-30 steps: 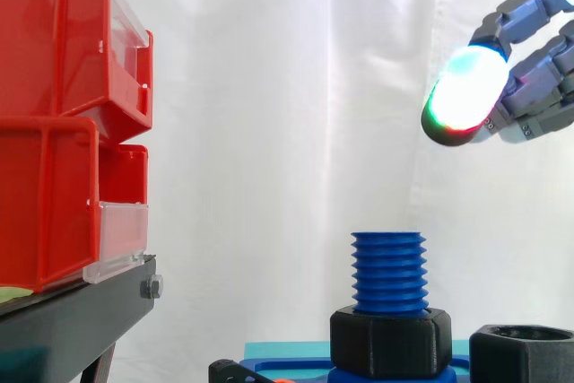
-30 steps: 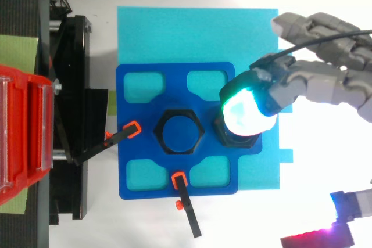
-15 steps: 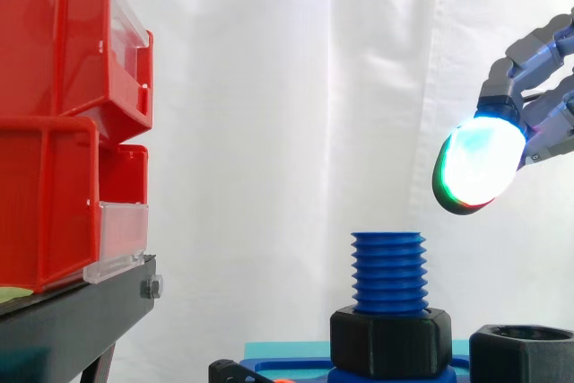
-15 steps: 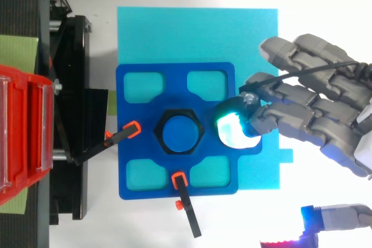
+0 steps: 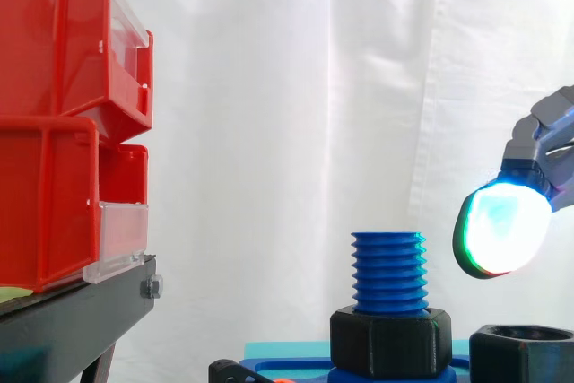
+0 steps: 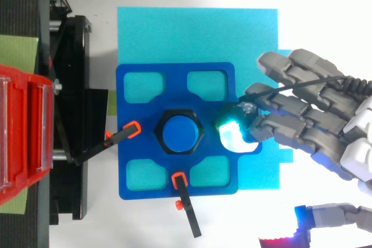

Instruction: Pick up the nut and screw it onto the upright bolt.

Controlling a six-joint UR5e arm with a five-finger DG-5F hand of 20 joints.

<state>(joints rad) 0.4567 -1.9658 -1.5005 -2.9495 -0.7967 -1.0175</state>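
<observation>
Side view: hand point(image 5: 545, 145) descending on the loose nut point(image 5: 525, 354).
Right of the red bins point(image 5: 54, 114), the hand has dropped lower, fingers loosely spread and empty, one fingertip point(image 5: 502, 226) close above the nut, which sits beside the upright blue bolt point(image 5: 387, 271); grasping likely comes next.

Side camera sitting low and close, facing level across bolt point(image 5: 387, 271) toward curtain point(image 5: 269, 87). Top camera looking straight down from higher up. Both covering bolt, blue plate point(image 6: 176, 85), red bins point(image 5: 45, 195).
</observation>
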